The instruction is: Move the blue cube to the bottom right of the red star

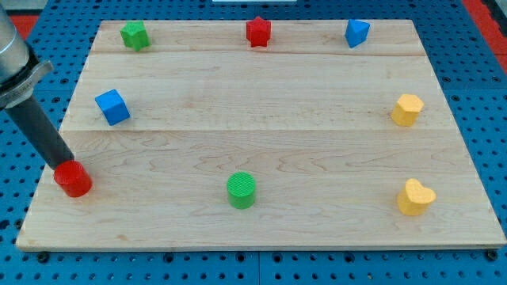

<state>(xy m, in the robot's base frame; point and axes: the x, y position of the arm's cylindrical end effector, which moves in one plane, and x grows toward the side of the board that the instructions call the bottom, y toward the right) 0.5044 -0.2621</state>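
- Nearest the view's bottom edge sat a green cylinder (242, 190), upright on the wooden board (261, 95), a little left of the board's middle.
- At the bottom right a yellow heart-like block (415, 197) lay well apart from it, and a second yellow block (407, 109) sat above that near the right edge; its shape was hard to make out, possibly another heart.
- At the bottom left a red cylinder (73, 179) stood close to the board's left edge.
- My tip (60, 165) was down at the red cylinder's upper left side, seemingly touching it, with the dark rod slanting up toward the view's top left.
- No jaws belong to this arm, so none could be called apart or together; it ended in the plain rod.
- Up and to the right of the tip, well apart from it, the blue cube (112, 107) rested on the left part of the board.
- Along the top edge ran a green star-like block (135, 35) at left, the red star (258, 32) at centre, and a blue wedge-shaped block (356, 33) at right.
- The blue cube lay to the lower left of the red star, far from it.
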